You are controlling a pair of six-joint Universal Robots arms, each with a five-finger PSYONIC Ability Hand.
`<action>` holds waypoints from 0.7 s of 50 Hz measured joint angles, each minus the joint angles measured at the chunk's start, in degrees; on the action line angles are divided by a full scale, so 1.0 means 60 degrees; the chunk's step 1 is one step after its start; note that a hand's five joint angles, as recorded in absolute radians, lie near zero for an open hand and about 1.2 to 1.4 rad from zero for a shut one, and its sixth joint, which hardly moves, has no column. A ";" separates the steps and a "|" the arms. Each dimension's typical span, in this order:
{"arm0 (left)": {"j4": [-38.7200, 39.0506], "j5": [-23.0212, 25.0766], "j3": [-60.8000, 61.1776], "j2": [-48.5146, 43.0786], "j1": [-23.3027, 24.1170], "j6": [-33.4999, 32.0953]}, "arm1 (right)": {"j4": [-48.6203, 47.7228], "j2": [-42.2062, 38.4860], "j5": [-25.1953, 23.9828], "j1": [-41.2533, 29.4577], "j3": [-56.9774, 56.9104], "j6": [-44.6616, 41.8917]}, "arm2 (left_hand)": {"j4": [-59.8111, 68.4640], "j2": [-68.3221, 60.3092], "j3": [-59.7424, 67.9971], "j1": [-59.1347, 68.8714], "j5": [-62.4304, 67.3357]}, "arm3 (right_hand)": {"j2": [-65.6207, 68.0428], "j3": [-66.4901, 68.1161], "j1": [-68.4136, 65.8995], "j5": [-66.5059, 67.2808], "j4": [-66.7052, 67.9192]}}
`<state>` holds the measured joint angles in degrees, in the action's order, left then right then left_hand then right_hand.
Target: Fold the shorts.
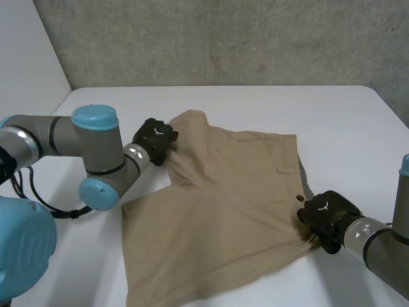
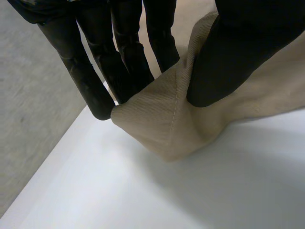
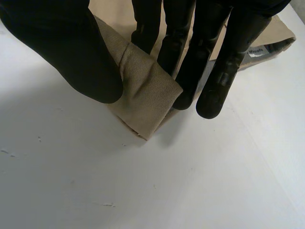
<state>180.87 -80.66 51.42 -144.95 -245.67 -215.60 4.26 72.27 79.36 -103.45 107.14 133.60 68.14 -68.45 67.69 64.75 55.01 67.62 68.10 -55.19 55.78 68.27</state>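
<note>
- Tan shorts [image 1: 223, 211] are lying spread across the middle of a white tabletop [image 1: 345, 121], waistband toward the robot's right and both legs pointing toward its left.
- The left hand [image 1: 155, 139] is gripping the hem of the far leg. In the left wrist view, its fingers [image 2: 97, 81] and thumb [image 2: 228, 57] are closing on a bunched corner of the cloth just above the tabletop.
- The right hand [image 1: 326, 217] is working at the near end of the waistband. In the right wrist view, its fingers [image 3: 190, 71] and thumb [image 3: 71, 52] are pinching a doubled edge of the fabric.
- With both pinches set and the garment mostly flat, the fold appears to be only beginning.
- Doing it well likely means keeping the right hand still while the left hand draws the far leg out to the left, keeping the cloth lightly taut between them so that nothing sags or drags, and laying that leg flat before the left hand lets go.
- Each pinch is holding only a little cloth, so a sharp pull risks slipping it free; letting go is best left until the layer is resting flat.
</note>
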 measured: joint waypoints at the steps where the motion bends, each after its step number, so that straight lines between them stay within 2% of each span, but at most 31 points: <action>1: 0.0016 -0.0265 0.0258 0.0180 -0.0008 0.0002 | -0.0005 -0.0006 0.0000 -0.0001 0.0000 -0.0001 | 0.0000 -0.0001 0.0000 0.0000 0.0000 | -0.0001 0.0000 0.0000 0.0000 0.0000; 6: 0.0177 -0.1055 0.1571 0.1076 -0.0089 0.0006 | -0.0001 -0.0017 0.0002 -0.0023 -0.0001 -0.0002 | 0.0001 -0.0001 0.0000 0.0000 0.0000 | -0.0001 0.0000 0.0000 0.0000 0.0001; 13: 0.0555 -0.1377 0.3149 0.1964 -0.0208 0.0010 | 0.0007 -0.0036 0.0015 -0.0079 0.0008 -0.0001 | -0.0225 0.0267 -0.0232 -0.0223 -0.0164 | -0.0001 0.0000 0.0000 0.0000 0.0001; 15: 0.0637 -0.1365 0.3533 0.2161 -0.0241 0.0024 | 0.0008 -0.0057 0.0020 -0.0091 0.0011 -0.0001 | -0.3990 0.4173 -0.3881 -0.3916 -0.3484 | 0.0000 0.0000 0.0000 0.0000 0.0001; 19: 0.0688 -0.1318 0.3867 0.2511 -0.0277 0.0090 | 0.0008 -0.0079 0.0027 -0.0100 0.0014 -0.0001 | -0.6113 0.6166 -0.6010 -0.5821 -0.5630 | 0.0000 0.0000 0.0000 0.0000 0.0001; 28: 0.0686 -0.0975 0.3834 0.3441 -0.0410 0.0913 | 0.0008 -0.0086 0.0031 -0.0098 0.0026 -0.0001 | -0.6501 0.6503 -0.6282 -0.5901 -0.6033 | 0.0000 0.0000 0.0000 0.0000 0.0001; 35: 0.0249 0.0202 0.3314 0.3309 -0.0664 0.1928 | 0.0000 -0.0083 0.0032 -0.0107 0.0077 -0.0001 | -0.6471 0.6476 -0.6269 -0.5869 -0.5966 | -0.0001 -0.0001 0.0000 0.0000 0.0001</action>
<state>182.37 -79.45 71.31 -125.10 -249.66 -204.03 4.26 71.77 79.56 -104.09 107.60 133.59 29.31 -29.59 30.08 29.54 19.21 67.61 68.10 -55.19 55.78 68.27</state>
